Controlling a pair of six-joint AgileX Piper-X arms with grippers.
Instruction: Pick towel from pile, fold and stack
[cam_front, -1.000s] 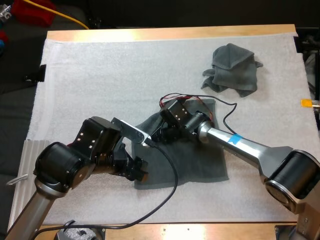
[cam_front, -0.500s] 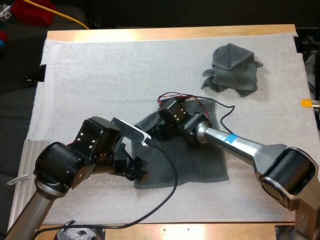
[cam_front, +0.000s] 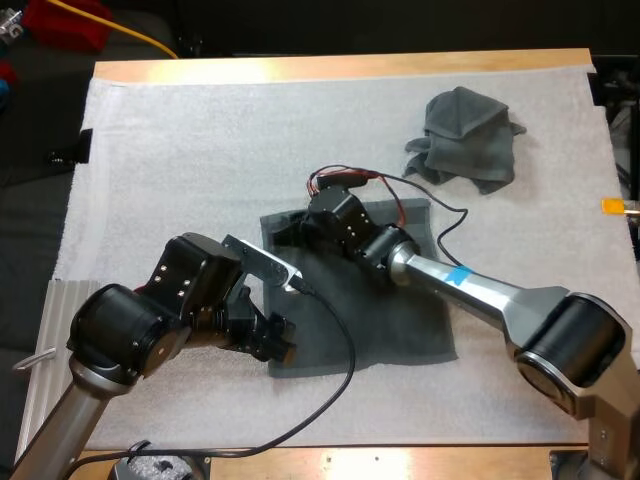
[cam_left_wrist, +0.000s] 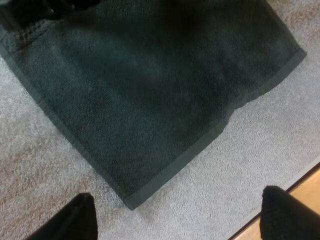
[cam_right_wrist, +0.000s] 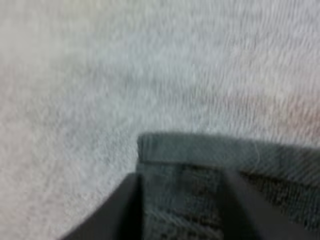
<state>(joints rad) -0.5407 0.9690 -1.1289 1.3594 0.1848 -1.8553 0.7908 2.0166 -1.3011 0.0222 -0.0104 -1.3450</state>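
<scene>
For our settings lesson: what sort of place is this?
Probably a robotics lab bench: left arm and right arm over a white mat on a wooden table, with a spread towel and a crumpled towel.

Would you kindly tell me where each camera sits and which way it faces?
High view: behind the robot, facing forward and down; left arm, right arm, flat towel, crumpled towel.
Left wrist view: on left arm, facing down at flat towel's corner; open left gripper.
Right wrist view: on right arm, facing mat; right gripper open above flat towel's edge.
Shared: all three show the flat towel.
</scene>
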